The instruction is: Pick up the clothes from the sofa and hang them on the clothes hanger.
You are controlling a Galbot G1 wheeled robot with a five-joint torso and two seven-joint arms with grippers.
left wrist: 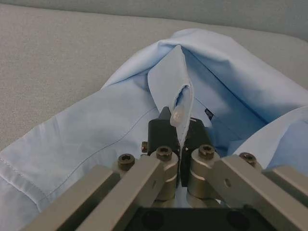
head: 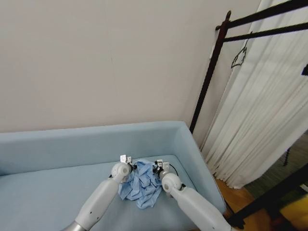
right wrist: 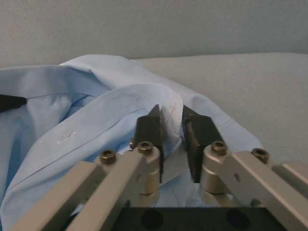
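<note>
Left gripper [left wrist: 179,127]: was closed, its black pads [left wrist: 161,134] pressed together on a thin edge of the light blue shirt [head: 142,186]. The edge was the button strip, and it stood up from between the pads.
Left gripper position: was low over the seat, at the left side of the crumpled garment near its top edge.
Right gripper [right wrist: 171,129]: was nearly closed, with only a narrow gap between its pads [right wrist: 148,131]. A raised fold of the same shirt filled that gap, and the gripper was still closing on the cloth.
Right gripper position: was at the right side of the garment, level with the left gripper. The two were near each other, with the cloth bunched between them.
Shirt: lay crumpled in a heap on the seat of the pale blue sofa [head: 48,192], towards its right end. It was held at one point, by the left gripper, with the collar open and the rest resting on the cushion.
Sofa: held the shirt on its seat, and both arms reached in over the front edge.
Clothes rack [head: 211,72]: was a dark frame standing beyond the sofa's right armrest, well apart from the shirt and beside a white curtain [head: 260,120].
</note>
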